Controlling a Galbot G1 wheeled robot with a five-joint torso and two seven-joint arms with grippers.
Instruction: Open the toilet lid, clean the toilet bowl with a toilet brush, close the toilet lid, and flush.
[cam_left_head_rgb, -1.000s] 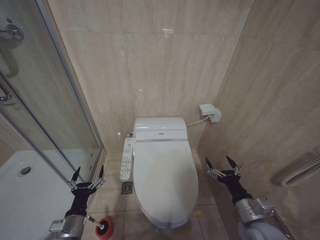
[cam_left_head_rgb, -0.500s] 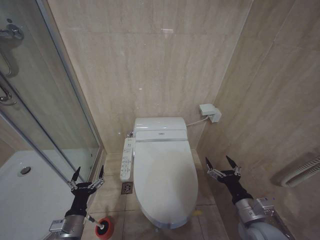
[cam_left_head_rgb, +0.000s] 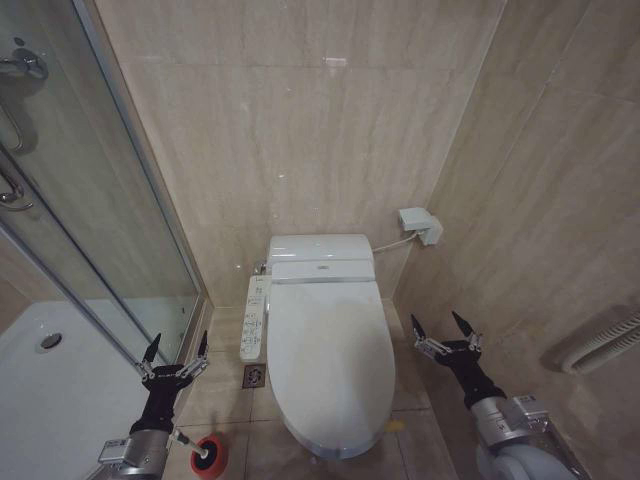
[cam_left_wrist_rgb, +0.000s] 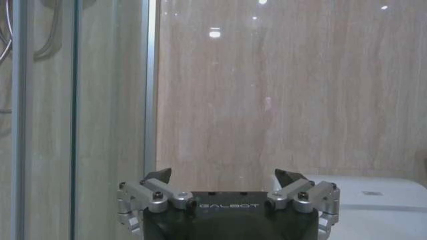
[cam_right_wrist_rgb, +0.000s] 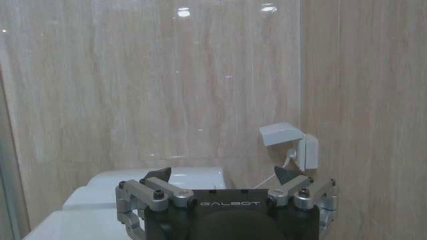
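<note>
While both arms hang low with nothing in them, the left end effector (cam_left_head_rgb: 175, 352) sits to the left of the toilet, fingers spread wide and pointing up at the wall; the left wrist view shows the same splayed fingers (cam_left_wrist_rgb: 157, 176) against bare tile and the glass shower door (cam_left_wrist_rgb: 80, 120). The right end effector (cam_left_head_rgb: 443, 328) mirrors it on the toilet's right side, jaws likewise parted and empty, raised beside the rim.

Between them the toilet lid (cam_left_head_rgb: 330, 360) lies flat and shut over the toilet bowl, so the bowl's inside is hidden and nothing can be said of its contents. The toilet brush (cam_left_head_rgb: 207, 457) stands on the floor just left of the toilet's front, directly below the left end effector, its red base upright and its thin handle leaning toward that arm.

Judging by this layout, the task has not yet started: the lid is unopened, the brush is ungrasped, and scrubbing, closing and flushing all remain. A control panel (cam_left_head_rgb: 254, 318) runs along the toilet's left edge.
</note>
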